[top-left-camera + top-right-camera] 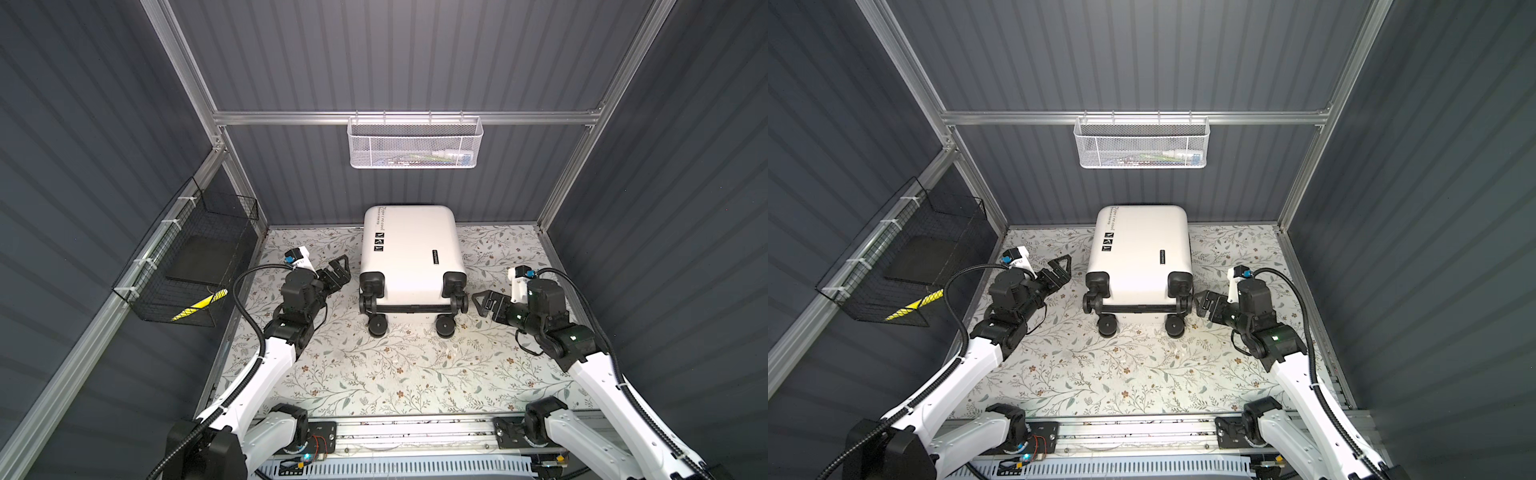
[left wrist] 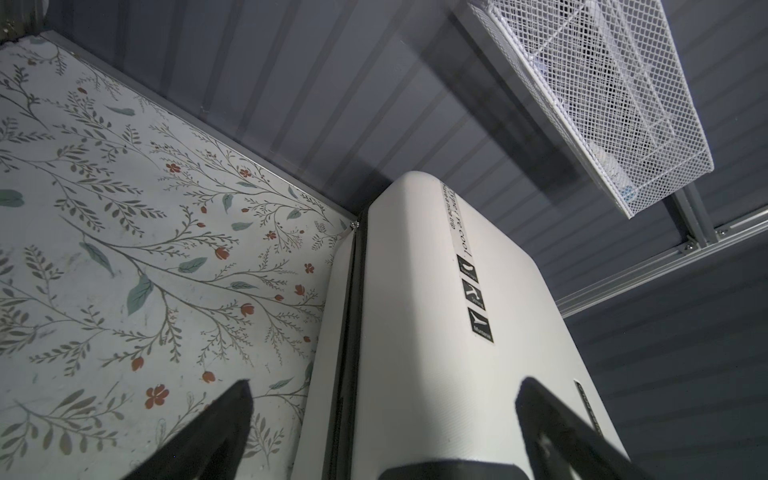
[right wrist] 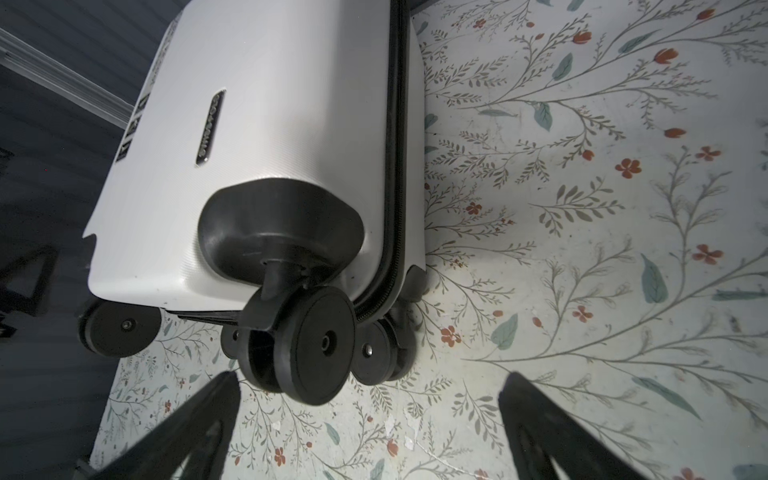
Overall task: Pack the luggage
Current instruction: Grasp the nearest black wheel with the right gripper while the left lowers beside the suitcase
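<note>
I am holding my left end effector [image 1: 338,270] spread to its widest, gripping nothing. It is hovering just off the 9 o'clock side of the small white hard-shell luggage [image 1: 411,249], near the shell but not touching it. In the left wrist view, one finger [image 2: 232,415] is showing over the floral-printed tabletop [image 2: 104,249] and the other is crossing in front of the white shell.

I am also keeping my right end effector [image 1: 484,305] wide apart and empty. It is sitting at about 4 o'clock of the luggage, pointing at the nearest black spinner wheel [image 3: 316,353]. That wheel is lying just beyond my fingertips, and I cannot tell whether I am touching it.

The luggage is lying flat at 12 o'clock on the tabletop. Its black zipper [image 3: 395,166] is closed and its wheels are pointing toward 6 o'clock.

Black script [image 2: 459,232] is running along the shell edge. I am reading "re cool" in it, and the smaller line beside it is too fine to read. Below it, three black logo squares [image 2: 473,297] are carrying tiny captions I cannot make out. The dark nameplate [image 3: 210,126] is showing raised letters that I cannot read either.
</note>
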{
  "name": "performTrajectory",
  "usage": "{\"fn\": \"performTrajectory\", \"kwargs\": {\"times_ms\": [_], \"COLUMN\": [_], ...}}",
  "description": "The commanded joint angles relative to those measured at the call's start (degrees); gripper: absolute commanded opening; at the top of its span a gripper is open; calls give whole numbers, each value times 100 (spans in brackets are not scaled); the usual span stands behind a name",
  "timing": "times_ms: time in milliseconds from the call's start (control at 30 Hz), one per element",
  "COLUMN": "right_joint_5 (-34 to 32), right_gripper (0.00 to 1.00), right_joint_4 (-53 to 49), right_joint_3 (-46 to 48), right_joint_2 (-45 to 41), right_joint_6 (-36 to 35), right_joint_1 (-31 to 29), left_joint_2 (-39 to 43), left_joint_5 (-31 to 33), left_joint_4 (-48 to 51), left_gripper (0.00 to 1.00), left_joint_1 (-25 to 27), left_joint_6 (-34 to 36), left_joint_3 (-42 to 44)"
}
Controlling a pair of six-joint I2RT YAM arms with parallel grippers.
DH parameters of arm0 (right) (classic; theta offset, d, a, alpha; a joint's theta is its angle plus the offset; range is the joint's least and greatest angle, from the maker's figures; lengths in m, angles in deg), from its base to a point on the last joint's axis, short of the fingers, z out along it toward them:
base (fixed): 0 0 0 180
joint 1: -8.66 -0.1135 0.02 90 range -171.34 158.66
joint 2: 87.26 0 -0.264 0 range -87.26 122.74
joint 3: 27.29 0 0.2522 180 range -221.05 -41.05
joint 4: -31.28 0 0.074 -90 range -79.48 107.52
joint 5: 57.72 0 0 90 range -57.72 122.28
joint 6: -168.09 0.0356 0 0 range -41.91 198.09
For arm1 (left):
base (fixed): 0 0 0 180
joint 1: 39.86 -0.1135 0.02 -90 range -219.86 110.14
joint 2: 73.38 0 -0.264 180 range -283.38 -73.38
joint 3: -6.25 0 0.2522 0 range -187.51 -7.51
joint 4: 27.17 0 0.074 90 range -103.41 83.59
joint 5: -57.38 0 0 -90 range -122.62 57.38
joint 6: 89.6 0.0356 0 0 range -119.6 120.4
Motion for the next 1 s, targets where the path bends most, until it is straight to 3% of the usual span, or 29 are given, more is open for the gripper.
{"fn": "performTrajectory", "kwargs": {"times_ms": [0, 267, 667, 967], "right_joint_5": [-49, -616, -1767, -2356], "right_gripper": [99, 98, 94, 86], "right_joint_4": [41, 30, 75, 180], "right_joint_3": [130, 96, -283, -559], "right_joint_2": [-146, -88, 535, 1198], "right_joint_6": [-404, -561, -533, -565], "right_joint_1": [-111, -869, -1970, -2209], "left_joint_2": [183, 796, 1550, 1845], "left_joint_5": [-49, -256, -562, -644], "left_joint_4": [710, 1500, 1742, 1687], "left_gripper": [100, 100, 100, 100], "left_joint_1": [-49, -55, -49, -48], "left_joint_6": [734, 1262, 824, 614], "left_joint_3": [-201, -110, 620, 1105]}}
